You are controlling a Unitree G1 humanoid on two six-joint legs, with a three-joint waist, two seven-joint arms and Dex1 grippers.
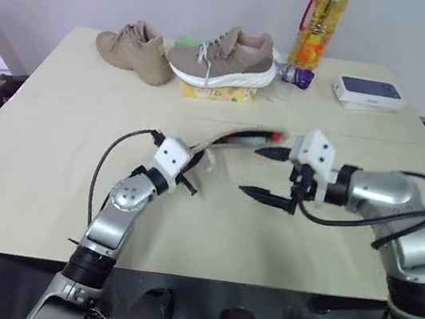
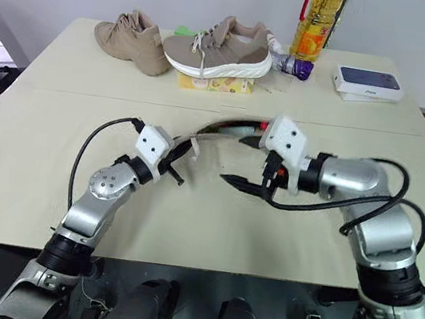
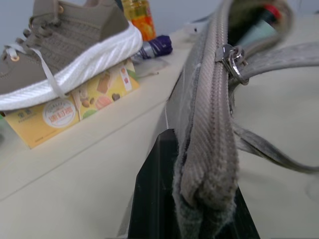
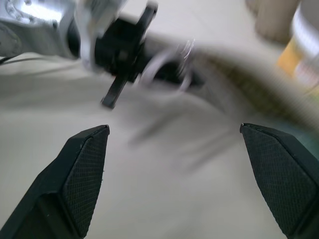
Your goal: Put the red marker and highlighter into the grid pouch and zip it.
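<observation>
Grey pouch: you see it lifted off the table, open, mid-table, in front of the shoes.
Left gripper: jaws clamped on the pouch's end.
Right gripper: jaws wide apart, empty, just right of the pouch.
Marker: red tip at the pouch's mouth.

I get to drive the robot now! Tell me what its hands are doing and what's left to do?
Left hand: shut on the end of the grid pouch, holding it up off the table.
Right hand: open, empty, beside the pouch's mouth.
Red marker: its red end lies inside the open pouch.
Highlighter: I can't tell where it is.
Done: marker in.
Left: check for the highlighter, then pull the zipper shut.
</observation>
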